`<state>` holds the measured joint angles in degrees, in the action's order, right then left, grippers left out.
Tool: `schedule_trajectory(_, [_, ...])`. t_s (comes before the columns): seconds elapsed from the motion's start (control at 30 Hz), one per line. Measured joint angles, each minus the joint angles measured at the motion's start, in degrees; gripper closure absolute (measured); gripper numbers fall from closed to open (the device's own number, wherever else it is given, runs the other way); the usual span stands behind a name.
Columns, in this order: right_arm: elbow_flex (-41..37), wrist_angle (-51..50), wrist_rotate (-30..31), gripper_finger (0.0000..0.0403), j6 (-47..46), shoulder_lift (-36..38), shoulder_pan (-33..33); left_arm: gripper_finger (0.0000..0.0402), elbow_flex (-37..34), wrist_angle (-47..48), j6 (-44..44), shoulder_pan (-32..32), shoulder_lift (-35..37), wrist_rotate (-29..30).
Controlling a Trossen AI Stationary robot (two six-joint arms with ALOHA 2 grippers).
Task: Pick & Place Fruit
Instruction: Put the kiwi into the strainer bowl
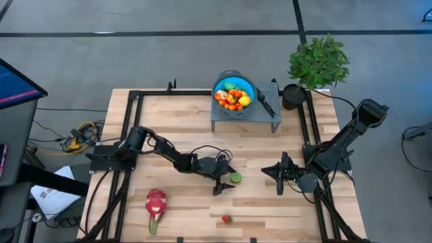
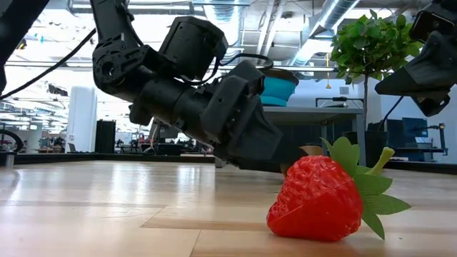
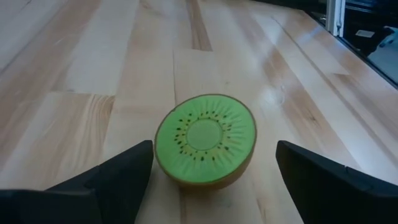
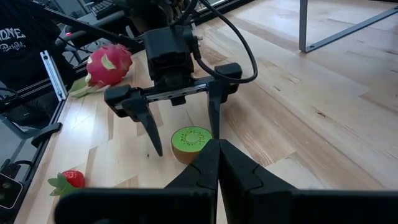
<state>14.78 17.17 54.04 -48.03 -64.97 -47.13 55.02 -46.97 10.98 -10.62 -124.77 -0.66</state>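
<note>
Kiwi half (image 3: 205, 140) lay on the counter (image 3: 93, 68) between the open jaws of the left gripper (image 4: 181, 134); next they had to close. Right gripper (image 1: 281, 177) waited, jaws closed.

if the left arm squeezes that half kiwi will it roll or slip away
The green-faced, brown-skinned toy kiwi half looks like hard plastic, so probably stiff and light. It sits tilted on its rounded skin, so it may rock or pivot. The open left end effector straddles it; smooth curved sides might squirt out if gripped off-centre.
</note>
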Motion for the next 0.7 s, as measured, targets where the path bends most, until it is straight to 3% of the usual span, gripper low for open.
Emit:
schedule_trajectory(0.43, [0.00, 0.02, 0.04, 0.0403, 0.01, 0.00, 0.00, 0.0066, 0.25, -0.69, 1.24, -0.03, 0.00, 0.25])
schedule_trajectory(0.7, [0.01, 0.00, 0.09, 0.0403, 0.42, 0.00, 0.00, 0.0066, 5.72, -0.92, 0.80, -0.30, -4.96, 0.03])
